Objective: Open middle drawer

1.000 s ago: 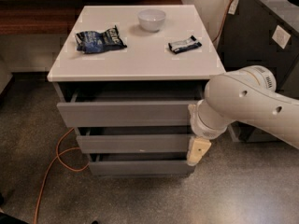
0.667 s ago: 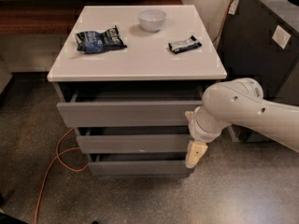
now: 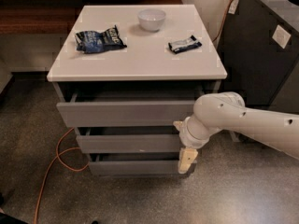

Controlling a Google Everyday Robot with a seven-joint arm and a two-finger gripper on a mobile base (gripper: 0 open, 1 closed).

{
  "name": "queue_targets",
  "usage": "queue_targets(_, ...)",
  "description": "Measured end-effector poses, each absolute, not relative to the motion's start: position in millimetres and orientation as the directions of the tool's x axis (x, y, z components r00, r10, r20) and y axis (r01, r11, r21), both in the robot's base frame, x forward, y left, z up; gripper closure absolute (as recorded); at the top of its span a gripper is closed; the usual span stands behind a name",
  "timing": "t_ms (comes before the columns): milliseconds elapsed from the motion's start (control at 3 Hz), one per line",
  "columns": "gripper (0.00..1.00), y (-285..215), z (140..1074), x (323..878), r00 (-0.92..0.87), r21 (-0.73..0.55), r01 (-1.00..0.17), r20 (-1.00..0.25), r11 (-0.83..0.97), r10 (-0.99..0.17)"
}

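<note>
The cream-coloured gripper [image 3: 187,159], fully open, has sunk slightly leftward to the right end of the flat grey middle drawer [image 3: 131,143], still unmoved, so pulling seems ahead.

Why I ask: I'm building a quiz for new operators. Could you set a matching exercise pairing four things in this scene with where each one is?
Things:
1. white bowl
2. blue snack bag
3. dark wrapped bar
4. gripper

Places:
a. on the cabinet top, left side of the view
b. at the right end of the middle drawer front, pointing down
c. on the cabinet top, back centre
d. on the cabinet top, right side of the view

Pairs: 1-c, 2-a, 3-d, 4-b
</note>
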State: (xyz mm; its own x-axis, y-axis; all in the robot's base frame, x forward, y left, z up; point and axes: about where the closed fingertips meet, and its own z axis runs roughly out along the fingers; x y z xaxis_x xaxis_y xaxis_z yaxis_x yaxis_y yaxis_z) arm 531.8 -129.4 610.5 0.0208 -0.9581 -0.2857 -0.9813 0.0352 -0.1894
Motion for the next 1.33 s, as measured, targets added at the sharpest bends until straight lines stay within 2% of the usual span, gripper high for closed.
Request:
queue_targets(667, 0.00, -127, 543, 564, 0.114, -0.234, -0.971, -0.267, -0.050, -0.957)
queue_targets(1333, 0.00, -133, 489, 595, 0.215, -0.283, -0.946, -0.173, -0.161, -0.961)
